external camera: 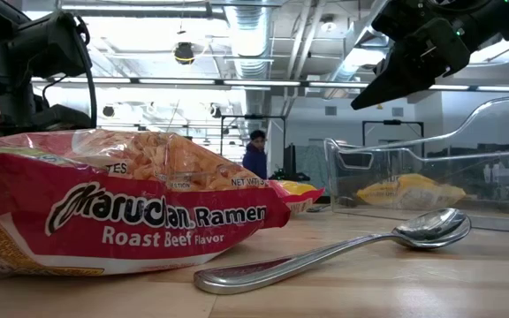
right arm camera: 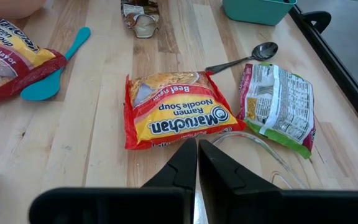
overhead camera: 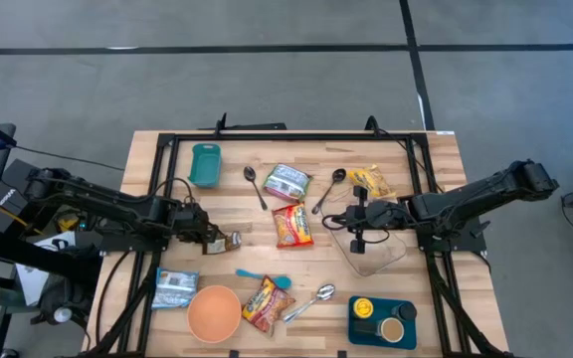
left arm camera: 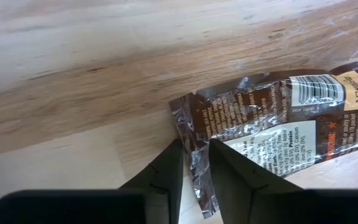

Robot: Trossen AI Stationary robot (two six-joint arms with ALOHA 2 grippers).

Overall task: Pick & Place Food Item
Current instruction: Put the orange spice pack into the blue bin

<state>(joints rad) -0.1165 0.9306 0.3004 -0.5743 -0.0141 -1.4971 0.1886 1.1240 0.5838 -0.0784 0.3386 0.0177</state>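
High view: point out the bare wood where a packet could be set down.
Free: the strip between the teal bin and the left gripper, and the patch between the clear container and the silver spoon. Crowded: the centre around the ramen packet and the orange bowl.

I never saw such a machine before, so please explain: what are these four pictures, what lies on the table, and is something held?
It is a robot with two dark arms at a wooden table. One picture looks down from above, one looks level across the tabletop, and two come from cameras on the arms' wrists.

On the table lie noodle packets, spoons, a teal tub, an orange bowl and a clear plastic box.

The left gripper has its jaws closing on the crinkled edge of a brown snack wrapper, which lies on the wood. The right gripper is shut, holds nothing, and hovers at the clear box near a yellow noodle packet.
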